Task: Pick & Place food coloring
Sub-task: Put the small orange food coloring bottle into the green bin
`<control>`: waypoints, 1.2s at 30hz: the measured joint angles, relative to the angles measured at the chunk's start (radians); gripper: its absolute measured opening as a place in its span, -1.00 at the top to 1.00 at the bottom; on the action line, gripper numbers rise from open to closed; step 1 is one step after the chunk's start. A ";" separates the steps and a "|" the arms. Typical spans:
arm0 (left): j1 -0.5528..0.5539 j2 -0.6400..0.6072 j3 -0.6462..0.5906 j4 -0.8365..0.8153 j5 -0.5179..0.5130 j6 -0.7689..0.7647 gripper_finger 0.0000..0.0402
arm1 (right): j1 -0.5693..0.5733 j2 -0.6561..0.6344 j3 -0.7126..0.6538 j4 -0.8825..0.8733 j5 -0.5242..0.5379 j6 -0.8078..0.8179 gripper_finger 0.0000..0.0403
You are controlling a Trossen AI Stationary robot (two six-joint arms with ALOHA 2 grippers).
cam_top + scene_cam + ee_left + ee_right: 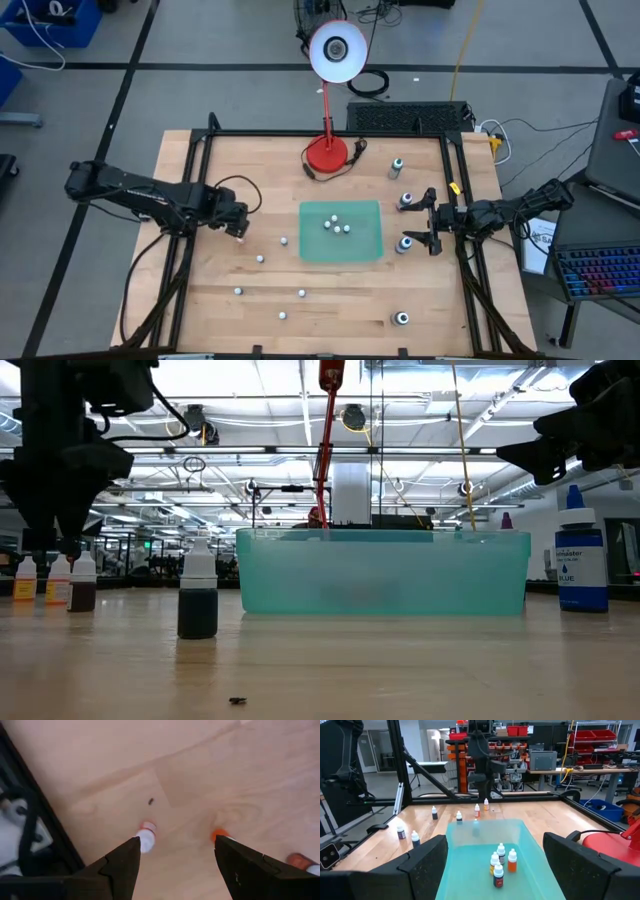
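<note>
**A:** Left tool (240, 226) hangs over the left side of the bench (200, 300), fingers parted, nothing in them. In its wrist view a white-capped bottle (146, 836) stands on the wood right beside 1 finger and another white-capped one (218, 835) beside the other. What's the risk?

**B:** I'd say coming straight down clips 1 of those caps and tips it over, since the gap looks like it sits between the 2 bottles, not over either. It'd need to shift sideways first.

**A:** And the rest of the food coloring?

**B:** 4 bottles (336, 226) already stand in the green tray (365, 245) mid-bench. More dot the near bench, like the one at the near edge (282, 315).

**A:** Right tool (432, 228)?

**B:** Wide open, empty, parked at the tray's right edge with bigger bottles (405, 201) close by. The red lamp (327, 152) stands just beyond the tray's far side, so I reckon a high carry could brush its stem.
</note>
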State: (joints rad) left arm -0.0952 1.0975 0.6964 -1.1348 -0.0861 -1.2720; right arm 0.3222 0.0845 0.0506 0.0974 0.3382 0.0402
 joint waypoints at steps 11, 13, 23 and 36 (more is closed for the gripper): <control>0.003 0.102 0.000 0.094 0.054 0.001 -0.27 | 0.000 0.000 0.000 -0.003 0.000 0.000 -0.56; 0.008 0.127 0.000 0.080 0.071 -0.027 -0.27 | 0.000 0.000 0.000 -0.003 0.000 0.000 -0.56; 0.048 0.207 0.000 0.083 0.074 -0.170 -0.27 | 0.000 0.000 0.000 -0.003 0.000 0.000 -0.56; 0.142 0.207 0.001 0.033 0.033 -0.111 -0.27 | 0.000 0.000 0.000 -0.003 0.000 0.000 -0.56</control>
State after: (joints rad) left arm 0.0472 1.3045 0.6971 -1.1021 -0.0532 -1.3828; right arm 0.3225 0.0845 0.0505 0.0942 0.3384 0.0402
